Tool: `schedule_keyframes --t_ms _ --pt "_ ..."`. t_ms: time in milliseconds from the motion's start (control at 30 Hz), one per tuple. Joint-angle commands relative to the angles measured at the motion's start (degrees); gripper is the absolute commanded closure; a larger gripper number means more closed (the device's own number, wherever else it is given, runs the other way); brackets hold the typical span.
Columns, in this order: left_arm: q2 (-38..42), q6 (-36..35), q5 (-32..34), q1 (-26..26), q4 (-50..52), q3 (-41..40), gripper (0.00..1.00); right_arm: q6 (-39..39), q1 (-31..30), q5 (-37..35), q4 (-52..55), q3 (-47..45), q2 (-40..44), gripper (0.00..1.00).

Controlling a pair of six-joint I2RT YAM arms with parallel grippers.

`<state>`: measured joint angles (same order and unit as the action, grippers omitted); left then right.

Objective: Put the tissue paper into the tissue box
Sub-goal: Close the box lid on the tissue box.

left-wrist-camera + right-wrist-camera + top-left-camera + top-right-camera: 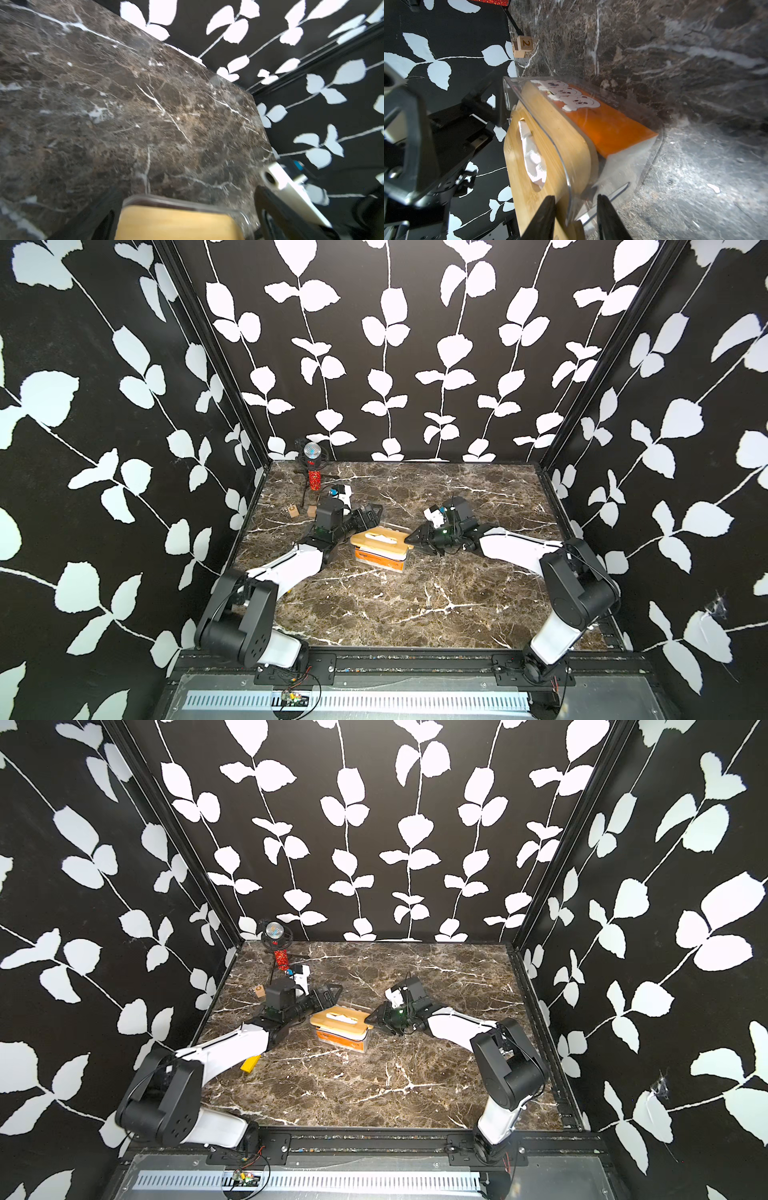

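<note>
The tissue box (384,563) (347,1041) is a clear container in the middle of the table in both top views. The orange tissue paper (608,124) (370,558) lies inside it. A bamboo lid (380,540) (566,145) rests slightly askew on top, with a white sheet (531,158) poking through its slot. My left gripper (368,520) (188,191) is open wide, with its fingers raised near the box's left end. My right gripper (411,539) (576,209) is at the right end. Its jaws are partly open around the lid's edge and the clear rim.
A microphone (312,452) with a red handle stands on a stand at the back left. Two wooden cubes (294,512) (523,45) sit near it. A yellow piece (250,1064) lies by my left forearm. Black walls with leaf patterns enclose the marble table (415,605).
</note>
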<state>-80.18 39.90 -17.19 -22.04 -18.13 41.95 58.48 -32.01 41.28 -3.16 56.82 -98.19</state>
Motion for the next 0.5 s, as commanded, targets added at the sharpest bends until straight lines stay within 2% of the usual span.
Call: schedule_keyframes --t_ms 0,200,467 --pt "5.4 -1.0 -4.3 -1.4 11.0 2.1 0.01 -0.9 -1.0 -0.8 -0.9 -1.8 0.4 0.65" --pt "11.5 0.2 -5.2 -2.8 15.2 2.6 0.01 0.5 -1.1 -0.3 -3.0 -2.4 0.0 0.65" --pt "11.6 9.4 -5.1 -10.4 7.3 -0.6 0.01 1.4 -1.1 -0.3 -4.1 -2.7 -0.3 0.66"
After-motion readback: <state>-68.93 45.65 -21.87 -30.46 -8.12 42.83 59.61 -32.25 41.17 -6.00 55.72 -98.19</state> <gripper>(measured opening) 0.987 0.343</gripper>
